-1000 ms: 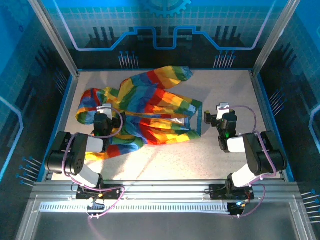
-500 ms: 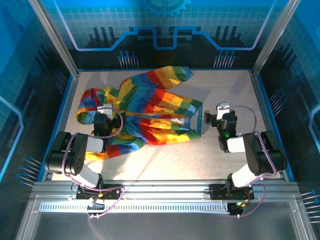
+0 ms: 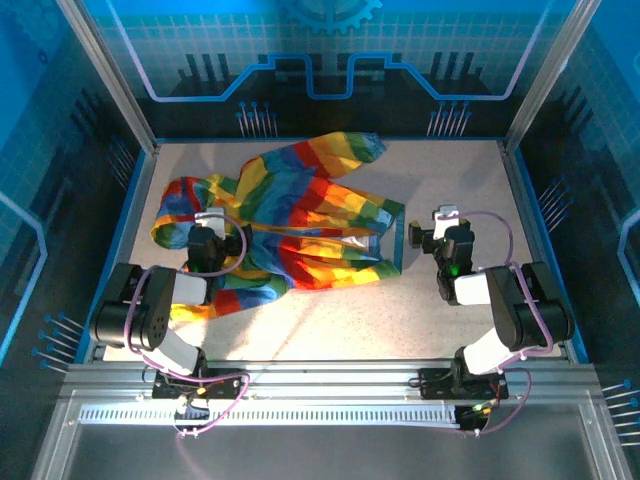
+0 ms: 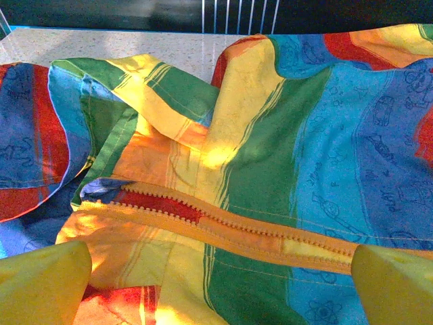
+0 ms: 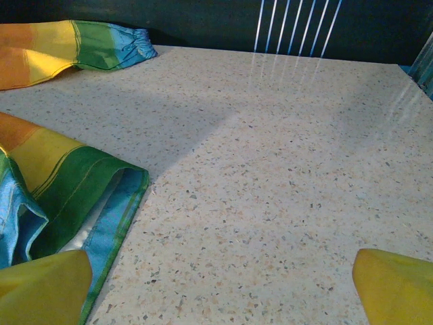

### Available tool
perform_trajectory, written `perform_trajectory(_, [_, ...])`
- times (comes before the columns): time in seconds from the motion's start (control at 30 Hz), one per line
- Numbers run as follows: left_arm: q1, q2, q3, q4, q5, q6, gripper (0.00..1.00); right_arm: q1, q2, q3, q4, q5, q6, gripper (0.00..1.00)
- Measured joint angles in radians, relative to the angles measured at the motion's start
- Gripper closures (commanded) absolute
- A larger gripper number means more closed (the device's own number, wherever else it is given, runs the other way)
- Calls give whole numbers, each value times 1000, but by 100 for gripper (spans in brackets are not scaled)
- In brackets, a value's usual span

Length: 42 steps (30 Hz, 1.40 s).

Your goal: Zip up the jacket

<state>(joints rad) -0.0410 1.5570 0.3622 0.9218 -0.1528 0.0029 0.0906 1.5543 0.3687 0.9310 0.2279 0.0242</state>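
**Desk:** Overhead first. Where's the jacket?

**Me:** Lying crumpled on the surface point(image 3: 330, 320), centre-left of the frame, with the hood point(image 3: 178, 205) at the left. My left gripper point(image 3: 207, 235) sits over its lower-left part. My right gripper point(image 3: 432, 232) hovers just off the jacket's point(image 3: 310, 215) right edge.

**Desk:** Left wrist?

**Me:** Fingers point(image 4: 40, 284) wide apart, holding nothing. The orange zipper point(image 4: 237, 227) runs across mid-frame between them. I can't spot the slider or tell how far it's closed.

**Desk:** Right wrist?

**Me:** Also spread wide and empty. There's a green-and-blue hem point(image 5: 115, 203) at lower left and a sleeve cuff point(image 5: 132, 44) at upper left.

**Desk:** Which step?

**Me:** I'd judge I'm lining up on the zipper, with nothing gripped yet. Next I must find the slider, pin the fabric below it with one gripper and pinch the pull with the other.
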Motion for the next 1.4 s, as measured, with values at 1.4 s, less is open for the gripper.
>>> perform_trajectory(1.4, [-132,-587,101,-699,-40,-243,33,160,-74,471,-605,-32,-130,0])
